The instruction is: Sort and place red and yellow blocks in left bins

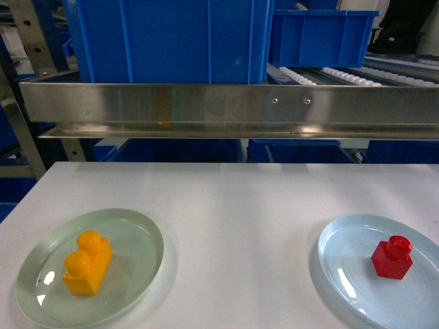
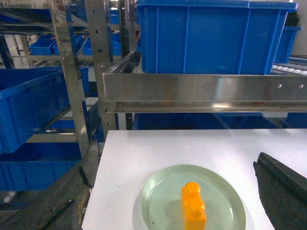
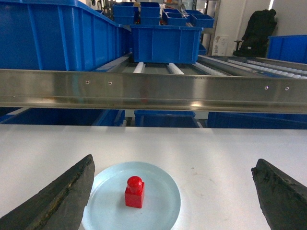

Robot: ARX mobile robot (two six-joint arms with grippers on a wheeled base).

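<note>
The yellow two-stud block lies on a green plate at the table's front left. The red one-stud block stands on a pale-blue plate at the front right. A large blue bin stands on the rack behind the table, left of centre, with a smaller one to its right. Neither gripper shows in the head view. My left gripper hangs open above and short of the yellow block. My right gripper is open, and the red block sits nearer its left finger.
A steel rail runs across the rack front, above the table's far edge. Roller tracks lie behind it on the right. The table's left edge drops off beside a rack upright, with more blue crates on shelves beyond.
</note>
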